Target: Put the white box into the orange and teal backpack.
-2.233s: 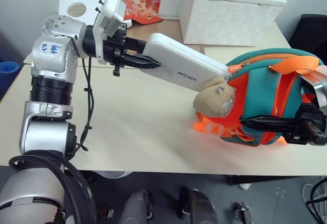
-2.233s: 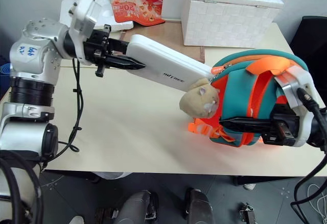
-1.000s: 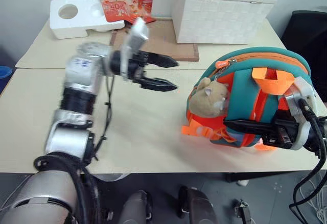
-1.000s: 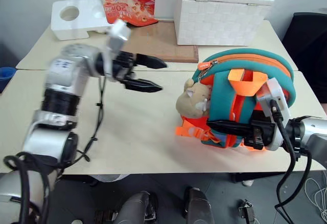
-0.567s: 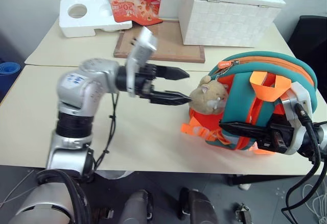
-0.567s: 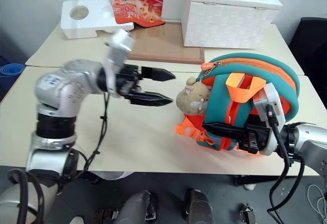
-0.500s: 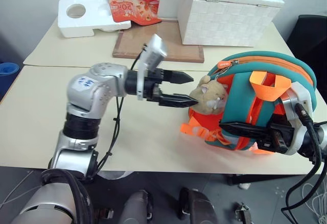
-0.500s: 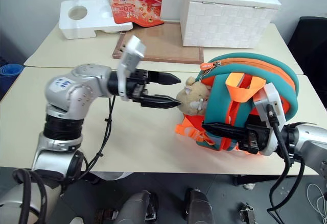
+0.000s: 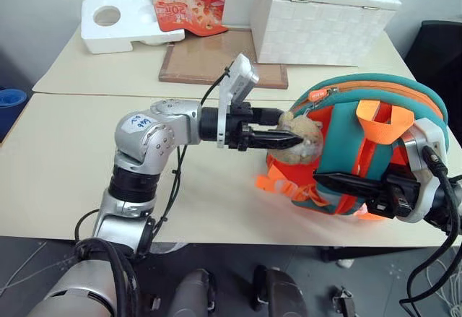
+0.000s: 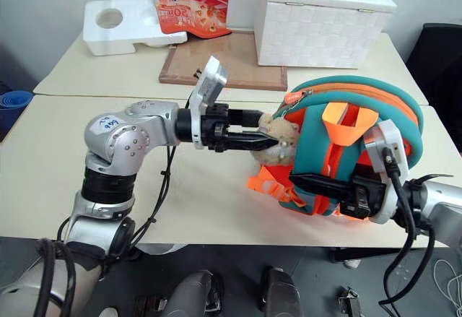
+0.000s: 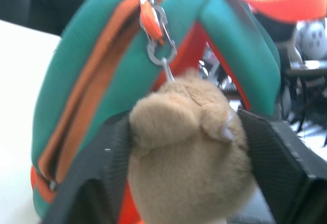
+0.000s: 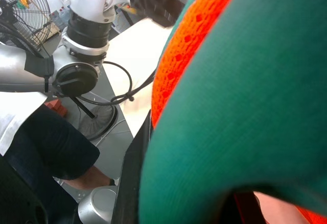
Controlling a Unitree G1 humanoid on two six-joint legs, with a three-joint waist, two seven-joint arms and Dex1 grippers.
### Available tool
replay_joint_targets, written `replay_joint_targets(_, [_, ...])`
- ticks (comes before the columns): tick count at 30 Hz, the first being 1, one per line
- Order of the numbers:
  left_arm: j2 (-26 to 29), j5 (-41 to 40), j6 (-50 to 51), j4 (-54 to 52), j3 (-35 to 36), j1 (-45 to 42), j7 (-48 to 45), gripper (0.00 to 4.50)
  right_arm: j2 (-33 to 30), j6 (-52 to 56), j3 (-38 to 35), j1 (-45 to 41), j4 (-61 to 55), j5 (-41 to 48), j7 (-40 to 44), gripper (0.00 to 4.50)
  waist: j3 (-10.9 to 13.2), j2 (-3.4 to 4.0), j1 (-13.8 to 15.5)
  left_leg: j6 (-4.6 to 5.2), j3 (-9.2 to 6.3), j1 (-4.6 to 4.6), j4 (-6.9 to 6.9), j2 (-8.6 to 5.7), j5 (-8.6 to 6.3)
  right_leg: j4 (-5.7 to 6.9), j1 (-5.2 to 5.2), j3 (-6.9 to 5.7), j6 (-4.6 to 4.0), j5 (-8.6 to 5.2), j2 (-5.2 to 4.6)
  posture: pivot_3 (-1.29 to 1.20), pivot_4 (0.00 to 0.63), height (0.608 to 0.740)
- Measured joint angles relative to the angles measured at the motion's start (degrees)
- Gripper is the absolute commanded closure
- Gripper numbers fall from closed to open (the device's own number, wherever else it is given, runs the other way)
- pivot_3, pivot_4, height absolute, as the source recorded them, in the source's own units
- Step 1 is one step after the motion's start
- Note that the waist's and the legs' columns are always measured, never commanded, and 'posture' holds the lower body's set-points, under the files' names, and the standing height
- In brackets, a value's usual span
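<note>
- While the table (image 9: 65,158) carried everything, the orange and teal backpack (image 9: 339,151) was the landmark, standing near the front edge at the robot's right.
- Behind the backpack sat a white woven chest (image 9: 321,21); further off to its left lay a brown board (image 9: 198,61), a foam block (image 9: 123,28) and a red packet (image 9: 186,3).
- The white box could not be seen from where I stood; judging by the bulging pack, it was probably inside, though I could not confirm it.
- The backpack looked soft and light, likely to sag or slide if pushed; its strap or rim seemed the best hold.
- The right gripper (image 9: 346,182) was clamped tight on the backpack's front strap, steadying it.
- The left gripper (image 9: 285,133) reached level to the backpack's left side, its fingers (image 11: 94,183) partly spread either side of the tan plush toy (image 11: 189,152), pressing its flanks.
- Above the toy hung the zipper pull (image 11: 156,30), small and fiddly.
</note>
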Motion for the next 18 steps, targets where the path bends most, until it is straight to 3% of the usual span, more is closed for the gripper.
replay_joint_targets(5, [0.3,-1.6,1.2,-0.7,0.0,0.4,-0.1,3.62,0.0,-0.1,0.2,-0.7,0.0,-0.1,-0.7,4.5,0.0,0.0,0.1,0.0,0.0,0.0,0.0,0.0,0.0,-0.18,0.0,0.01,0.0,0.0,-0.04,0.0,0.15,0.74])
replay_joint_targets(9, [1.2,-1.3,0.0,-0.7,-1.2,0.4,-0.3,4.45,-0.6,-0.2,0.1,-0.8,0.2,-0.1,0.0,4.5,0.0,0.0,0.0,0.0,0.0,0.0,0.0,0.01,0.0,-0.23,0.0,0.0,0.0,0.0,-0.02,0.0,0.15,0.74])
replay_joint_targets(12, [4.3,0.5,-3.3,1.9,-2.0,-1.5,-1.5,4.48,-0.9,-0.4,0.0,-1.0,1.3,-0.1,0.4,4.5,0.0,0.0,0.0,-0.01,0.0,0.01,0.0,0.02,0.0,-0.25,0.0,-0.01,0.0,0.0,0.0,0.0,0.15,0.74])
replay_joint_targets(18, [18.0,5.6,-13.2,14.8,-1.3,-7.7,-12.4,4.48,-0.8,-2.8,-0.5,2.1,3.2,-4.9,4.9,4.5,0.0,0.02,-0.1,-0.02,0.09,0.01,-0.11,0.03,-0.01,-0.21,-0.05,-0.22,-0.01,0.0,0.12,0.0,0.15,0.74])
